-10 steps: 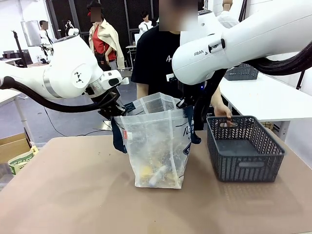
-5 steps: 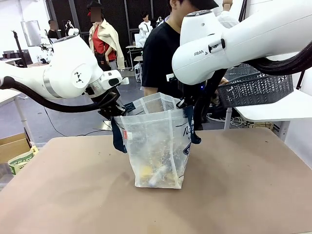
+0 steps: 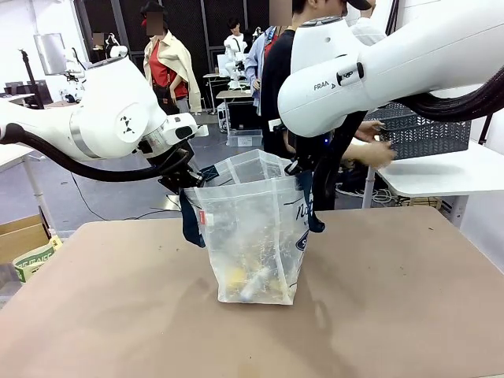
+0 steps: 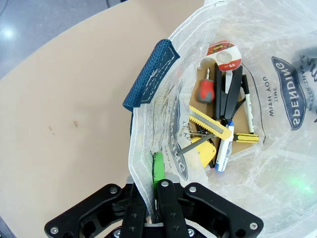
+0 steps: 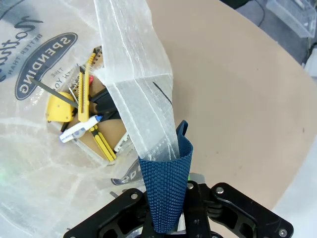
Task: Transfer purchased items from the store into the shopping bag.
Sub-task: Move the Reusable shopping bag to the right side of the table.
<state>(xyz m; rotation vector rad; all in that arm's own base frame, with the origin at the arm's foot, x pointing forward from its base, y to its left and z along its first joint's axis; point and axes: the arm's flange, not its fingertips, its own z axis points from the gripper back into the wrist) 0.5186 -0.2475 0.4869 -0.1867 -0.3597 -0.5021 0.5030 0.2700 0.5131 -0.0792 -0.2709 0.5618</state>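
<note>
Two holds, one open shopping bag [image 3: 252, 236] on the surface [image 3: 118, 315].
Front view: left pincer [image 3: 179, 172] and right pincer [image 3: 305, 169] clamped on opposite rim sides, spreading the mouth for loading; store [image 3: 429, 135] well apart at far right, in a person's hand [image 3: 378, 151]. Left wrist view: closed on rim film beside navy handle [image 4: 148, 79]. Right wrist view: closed on navy strap [image 5: 166, 188].

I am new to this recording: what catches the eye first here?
The translucent shopping bag stands mid-table, stretched open between the left gripper, pinching its wall, and the right gripper, clamped on a navy handle. Inside lie tools, a yellow utility knife among them. Far right, a person's hand grips the dark mesh basket at a white table.
</note>
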